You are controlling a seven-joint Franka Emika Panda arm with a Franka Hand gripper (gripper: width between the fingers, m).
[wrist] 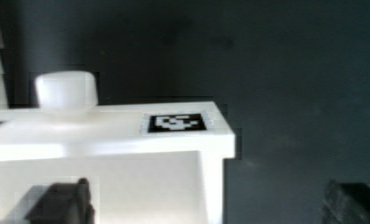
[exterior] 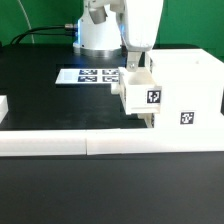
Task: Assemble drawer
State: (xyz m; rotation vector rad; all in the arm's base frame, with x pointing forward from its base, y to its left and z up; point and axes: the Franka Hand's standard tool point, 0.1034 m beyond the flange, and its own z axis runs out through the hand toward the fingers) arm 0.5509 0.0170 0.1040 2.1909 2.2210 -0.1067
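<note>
— Two white pieces matter most: the housing [exterior: 186, 88] and one knobbed tray [exterior: 141, 94]. Where does the claw [exterior: 135, 62] sit?

— Directly above the tray, which pokes halfway out of the housing's front — a tag faces outward on each piece.

— Is the claw gripping anything?

— No. In the wrist view its dark fingertips [wrist: 57, 203] stand wide apart, with the tray [wrist: 111, 150] and its round knob [wrist: 66, 91] ahead of them — contact isn't visible.

— And farther off?

— Beyond the claw lies the marker board [exterior: 88, 75] on the black table [exterior: 40, 95]; nearer the camera runs a low white border strip [exterior: 60, 144].
</note>
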